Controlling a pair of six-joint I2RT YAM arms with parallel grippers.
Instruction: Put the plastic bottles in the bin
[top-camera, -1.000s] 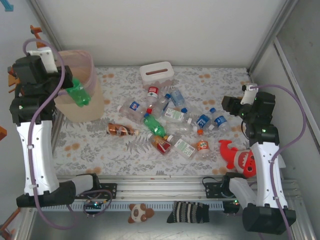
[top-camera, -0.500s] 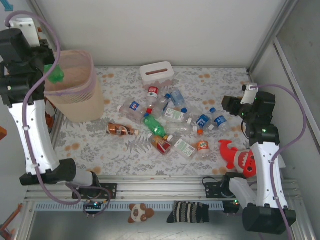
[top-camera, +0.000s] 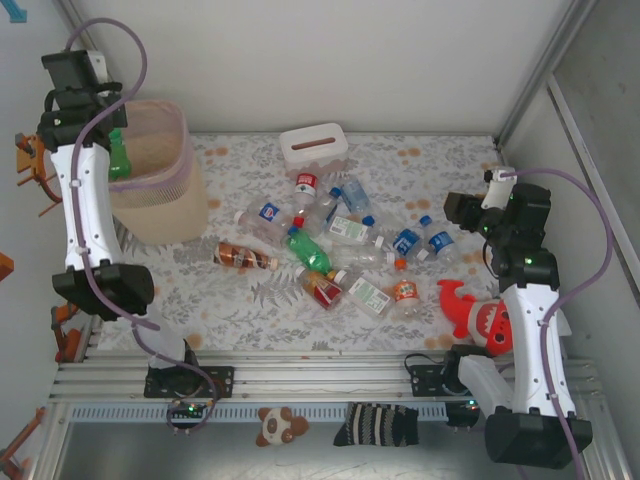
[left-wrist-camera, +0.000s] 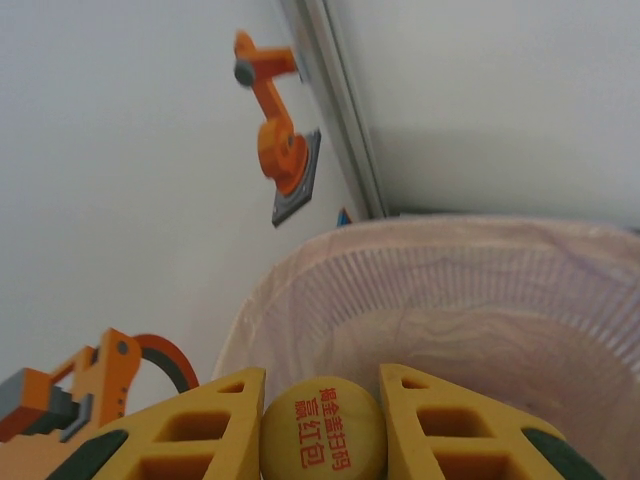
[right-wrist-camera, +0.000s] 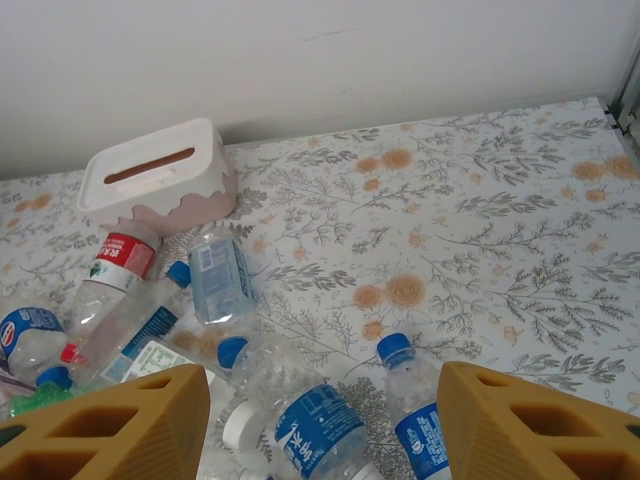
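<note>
At the far left the left arm stands raised, and the left hand (left-wrist-camera: 320, 390) is poised over the mouth of the bin (top-camera: 165, 205), its two yellow fingers (left-wrist-camera: 215, 420) clamped on a green bottle (top-camera: 118, 157) at the bin's left rim; how far the bottle reaches inside cannot be told; the wrist view shows the bottle's yellow cap (left-wrist-camera: 322, 437), printed with red characters, pinched between those fingers, with the bin's ribbed pinkish inside beyond it and an orange clamp (left-wrist-camera: 275, 140) on the wall behind; the bin stands upright at the far left corner of the flower-patterned worktop (top-camera: 440, 160); to its right, near the back wall, sits a white tissue box (top-camera: 313, 148); in front of that box the other plastic bottles (top-camera: 335, 240) lie on their sides in a loose heap across the middle of the worktop, several touching; a brown bottle (top-camera: 243, 259) lies at the heap's left edge, blue-labelled ones (right-wrist-camera: 305, 435) toward its right; the right hand (top-camera: 462, 212) hovers just past the heap's right end, fingers spread wide, gripping nothing; a red plush shark (top-camera: 478, 318) lies at the near right, beside the right arm
</note>
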